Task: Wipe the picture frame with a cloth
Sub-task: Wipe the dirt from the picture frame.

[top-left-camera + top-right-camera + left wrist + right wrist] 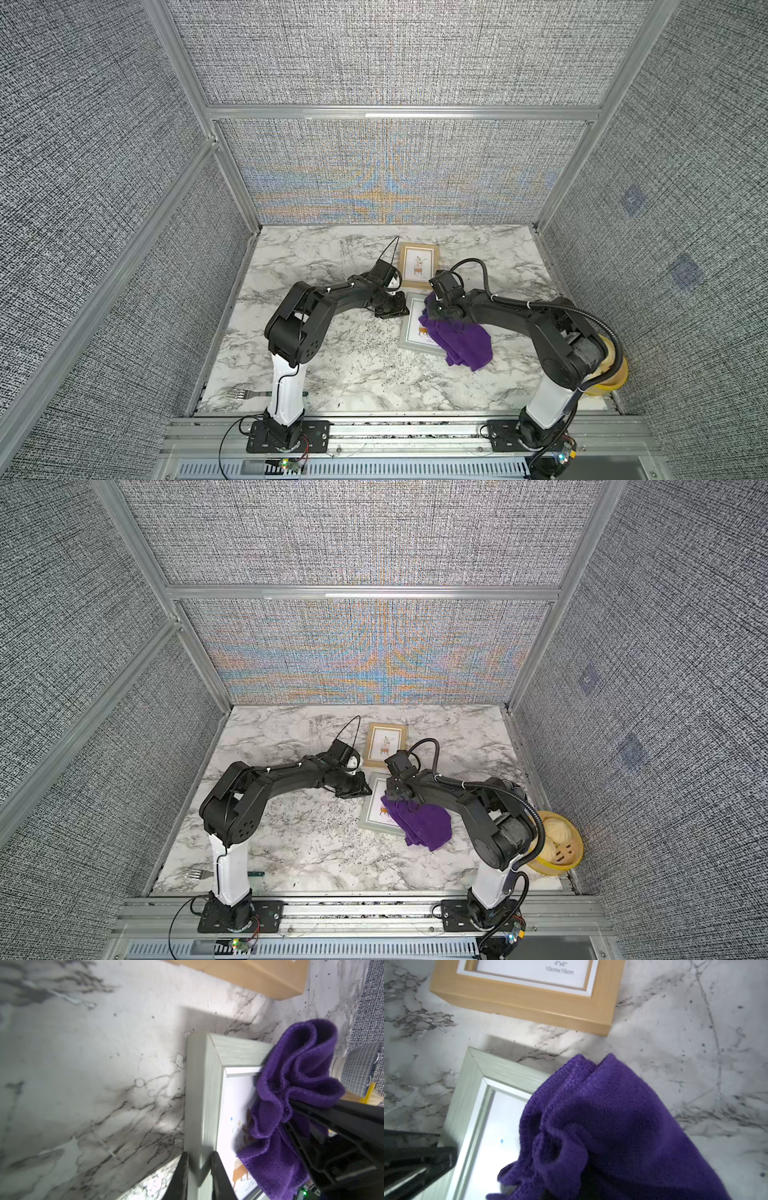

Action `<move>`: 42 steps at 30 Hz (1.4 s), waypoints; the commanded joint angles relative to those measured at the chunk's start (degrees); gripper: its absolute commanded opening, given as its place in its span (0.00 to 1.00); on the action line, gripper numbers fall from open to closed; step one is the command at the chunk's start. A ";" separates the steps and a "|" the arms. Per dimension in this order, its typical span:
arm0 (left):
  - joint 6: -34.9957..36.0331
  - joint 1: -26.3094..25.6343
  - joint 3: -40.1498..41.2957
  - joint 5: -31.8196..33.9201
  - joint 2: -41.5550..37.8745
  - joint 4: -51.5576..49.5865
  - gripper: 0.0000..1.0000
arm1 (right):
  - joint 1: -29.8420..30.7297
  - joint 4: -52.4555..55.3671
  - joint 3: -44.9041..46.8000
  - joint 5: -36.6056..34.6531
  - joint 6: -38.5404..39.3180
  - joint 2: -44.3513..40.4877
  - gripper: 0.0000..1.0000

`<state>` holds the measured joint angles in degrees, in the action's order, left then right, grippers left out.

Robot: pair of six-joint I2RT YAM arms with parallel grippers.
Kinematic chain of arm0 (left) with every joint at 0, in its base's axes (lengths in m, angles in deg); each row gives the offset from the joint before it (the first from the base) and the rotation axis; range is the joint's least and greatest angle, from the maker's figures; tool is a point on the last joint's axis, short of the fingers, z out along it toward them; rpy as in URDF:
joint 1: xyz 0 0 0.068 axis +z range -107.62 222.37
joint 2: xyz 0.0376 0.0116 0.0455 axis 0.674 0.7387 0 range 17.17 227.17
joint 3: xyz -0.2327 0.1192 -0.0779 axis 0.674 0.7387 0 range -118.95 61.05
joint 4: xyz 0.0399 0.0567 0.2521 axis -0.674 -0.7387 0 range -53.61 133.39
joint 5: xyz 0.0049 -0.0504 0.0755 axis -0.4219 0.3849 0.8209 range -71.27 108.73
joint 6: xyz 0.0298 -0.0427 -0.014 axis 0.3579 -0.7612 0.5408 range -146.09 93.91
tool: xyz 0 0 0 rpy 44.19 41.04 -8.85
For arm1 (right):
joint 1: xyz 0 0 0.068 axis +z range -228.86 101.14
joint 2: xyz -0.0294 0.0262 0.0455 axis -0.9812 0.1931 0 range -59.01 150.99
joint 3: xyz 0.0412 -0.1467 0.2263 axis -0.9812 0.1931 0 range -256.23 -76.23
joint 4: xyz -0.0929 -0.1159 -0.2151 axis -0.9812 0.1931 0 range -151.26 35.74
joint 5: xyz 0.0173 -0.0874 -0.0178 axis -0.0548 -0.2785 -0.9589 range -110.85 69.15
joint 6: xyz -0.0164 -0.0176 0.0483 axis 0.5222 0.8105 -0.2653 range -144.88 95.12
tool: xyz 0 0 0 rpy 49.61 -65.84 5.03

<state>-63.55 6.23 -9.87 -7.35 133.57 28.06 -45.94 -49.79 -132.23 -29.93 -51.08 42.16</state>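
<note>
left fingers (184,1176) clamp the side rail of the grey picture frame (199,1095), one finger outside it, one inside over the glass. the frame lies flat on the desk (353,365). right fingers (324,1113) are pinched shut on a gathered bunch of the cloth (461,338), held over the frame's far end. the rest of the cloth trails over the side of the frame nearer the right arm and spills off onto the desk. the strip of print beside the left fingers is uncovered in both top views.

judgement: wiping stroke in hand, frame braced by the left arm.

notes on doing it well:
- press the bunch down lightly, so terry and not hard plastic meets the glass.
- draw along the frame's length toward the near end, then shift across to the uncovered strip.
- stop short of the left fingers; the two arms are near each other there.
- left grip must be firm, or the frame may slide on the smooth desk.
- wooden frame (417,259) lies just beyond the far end, apart from it; avoid sweeping cloth into it.
- wipe the rails too, not only the glass.
</note>
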 commanded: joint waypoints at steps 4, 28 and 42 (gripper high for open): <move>2.12 -0.07 -0.21 8.59 1.66 -14.04 0.18 | 3.57 8.20 -2.65 6.72 5.63 3.89 0.00; 1.29 -0.07 -0.84 8.56 2.08 -15.09 0.18 | -0.36 6.62 5.21 9.96 1.33 -1.55 0.00; 1.89 -0.07 -3.15 9.60 2.73 -17.97 0.18 | -1.36 8.44 1.87 9.77 -0.68 0.16 0.00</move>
<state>-62.56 6.04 -13.74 -6.96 134.68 24.19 -45.35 -50.76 -128.28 -16.38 -51.69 39.40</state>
